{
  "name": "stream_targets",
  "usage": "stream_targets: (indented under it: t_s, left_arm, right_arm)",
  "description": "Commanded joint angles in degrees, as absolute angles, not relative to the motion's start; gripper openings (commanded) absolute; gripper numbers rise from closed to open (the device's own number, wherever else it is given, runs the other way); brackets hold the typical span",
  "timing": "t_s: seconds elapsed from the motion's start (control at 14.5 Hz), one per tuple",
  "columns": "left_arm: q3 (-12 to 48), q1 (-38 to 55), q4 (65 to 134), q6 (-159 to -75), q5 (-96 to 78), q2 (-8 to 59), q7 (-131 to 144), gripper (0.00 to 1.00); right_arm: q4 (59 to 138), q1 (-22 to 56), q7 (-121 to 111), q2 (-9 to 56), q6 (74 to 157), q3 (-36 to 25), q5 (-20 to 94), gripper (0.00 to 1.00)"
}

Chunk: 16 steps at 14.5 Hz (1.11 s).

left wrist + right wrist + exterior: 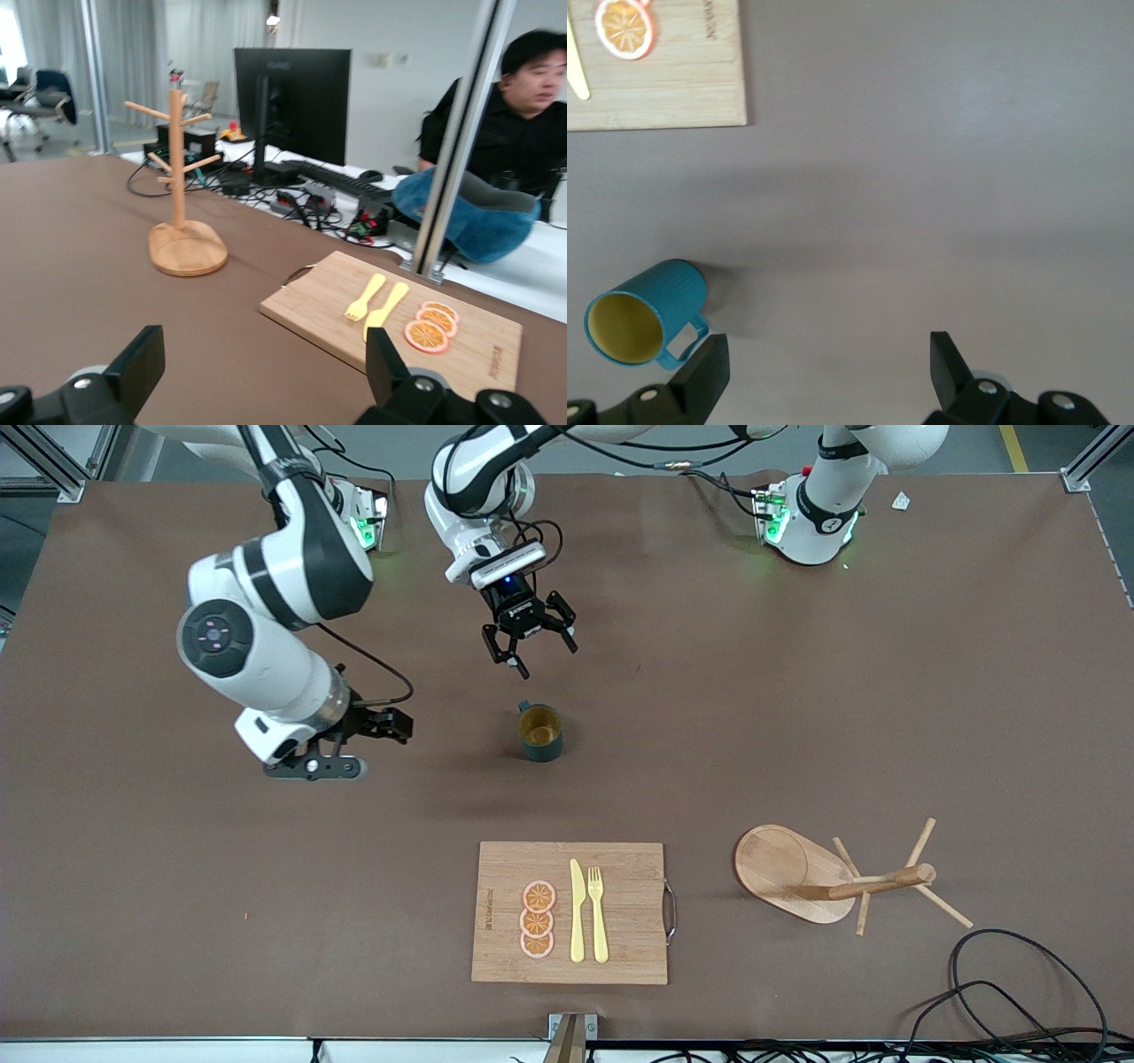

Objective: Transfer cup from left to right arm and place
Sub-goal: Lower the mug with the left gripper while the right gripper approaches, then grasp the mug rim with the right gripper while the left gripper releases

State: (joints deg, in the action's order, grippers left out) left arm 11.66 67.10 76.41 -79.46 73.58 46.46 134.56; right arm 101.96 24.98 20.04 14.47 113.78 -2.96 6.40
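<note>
Cup upright on surface, ungrasped. Left pincer spread above it; right pincer spread, moving. Pickup, handover, placement outstanding.

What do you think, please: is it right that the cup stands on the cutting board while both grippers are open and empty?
Not quite. The front view shows the cup on the bare table, farther from the camera than the cutting board. The left gripper and right gripper are indeed open and empty.
</note>
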Motion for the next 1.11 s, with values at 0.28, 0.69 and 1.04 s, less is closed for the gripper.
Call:
stream_targets:
  t_s: [0.28,0.69,1.04]
  left_arm:
    - [11.87,59.86,90.49,-79.19,68.20,33.60,133.86,1.00]
    - [11.60,49.32,100.27,-79.54,68.64,27.78,133.77,1.00]
    - [11.78,43.70,101.34,-81.38,70.21,25.49,133.77,1.00]
  right_arm:
    - [104.41,31.37,21.53,17.92,120.67,-3.52,7.21,1.00]
    - [105.20,37.43,23.82,21.00,124.97,-3.43,12.65,1.00]
    - [105.21,42.00,28.73,23.55,127.96,-3.43,12.66,1.00]
